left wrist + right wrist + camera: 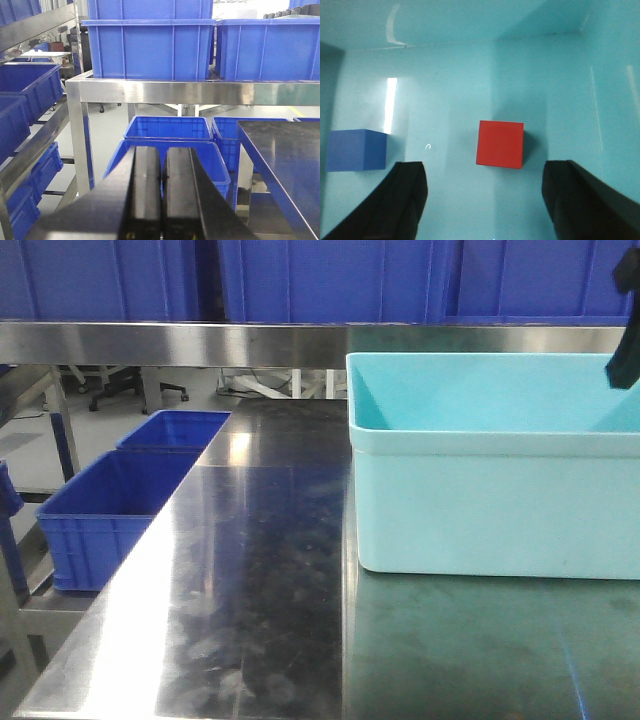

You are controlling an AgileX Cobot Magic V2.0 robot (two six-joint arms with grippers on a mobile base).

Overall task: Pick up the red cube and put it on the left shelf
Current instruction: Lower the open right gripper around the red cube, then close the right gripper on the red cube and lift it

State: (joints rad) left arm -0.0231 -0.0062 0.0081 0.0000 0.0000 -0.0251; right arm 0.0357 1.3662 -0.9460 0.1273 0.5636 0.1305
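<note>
Your right gripper (pixel 487 172) is hanging open, pointing down into the pale tub (pixel 470 30). The red cube (pixel 500 144) is sitting on the tub floor just ahead of its gap, slightly right of centre and square to it. Your left gripper (pixel 162 165) is sitting closed, facing the left shelf (pixel 190 92), so the right arm is looking nearer.

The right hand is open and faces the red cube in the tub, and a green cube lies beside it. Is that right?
Not quite: the right wrist view shows a blue cube, not green, beside the red cube. The rest holds.
</note>
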